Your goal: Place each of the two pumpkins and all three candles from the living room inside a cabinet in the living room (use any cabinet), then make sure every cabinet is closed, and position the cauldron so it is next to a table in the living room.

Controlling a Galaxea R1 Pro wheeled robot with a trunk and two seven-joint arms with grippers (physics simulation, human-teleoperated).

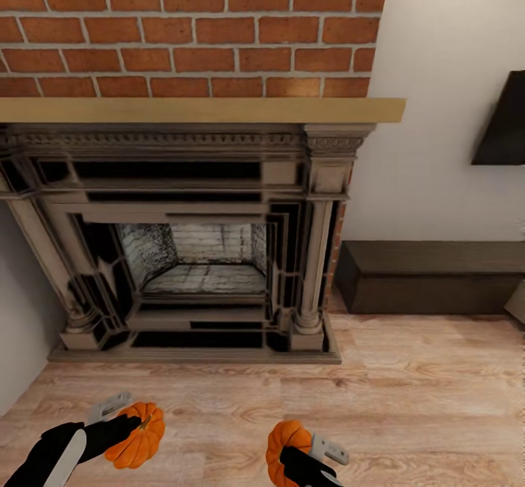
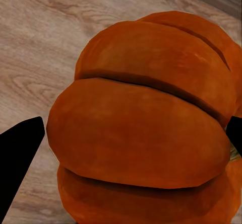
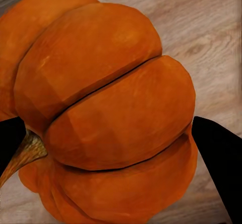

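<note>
- Left end effector (image 1: pixel 131 423) grips a bright-orange ribbed round pumpkin (image 1: pixel 136 434) before the dark stone fireplace (image 1: pixel 189 239).
- Right end effector (image 1: pixel 297 452) clasps a second orange ribbed pumpkin (image 1: pixel 283 446) before that fireplace.

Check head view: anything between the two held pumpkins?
Nothing: in the head view, bare wood floor separates the left tool's pumpkin from the right tool's pumpkin.

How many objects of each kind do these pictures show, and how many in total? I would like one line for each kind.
Pumpkins: 2, one in the left claw at, one in the right claw at
Fireplaces: 1
Low dark cabinets: 1
Total: 4
</note>
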